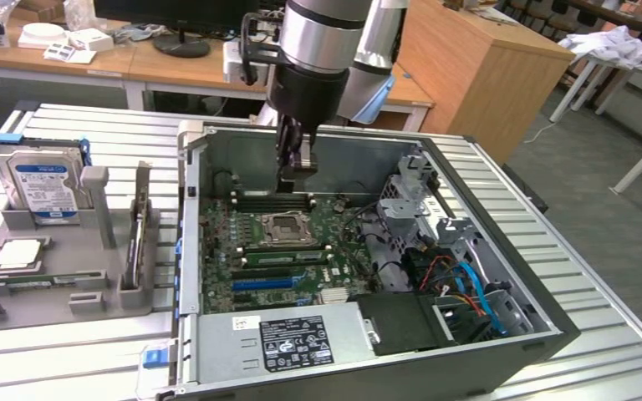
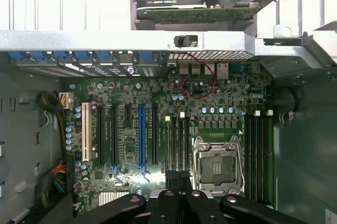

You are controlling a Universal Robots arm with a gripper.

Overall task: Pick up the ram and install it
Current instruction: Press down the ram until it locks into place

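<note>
The exterior view is looking down from high and well back at the open computer case point(image 1: 366, 251), while the wrist view is peering closely straight down at its motherboard point(image 2: 158, 129), both sharing the CPU socket point(image 1: 281, 228) near six o'clock in the wrist picture.

The ram point(image 1: 284, 256) is a long, thin green circuit-board stick with small dark chips along its face. It stands on its long edge on the motherboard point(image 1: 218, 244), near the board's middle, just beside the CPU socket point(image 1: 282, 227) and parallel to it, between the socket and the long blue slot point(image 1: 265, 282). Whether it is fully seated cannot be told.
</note>
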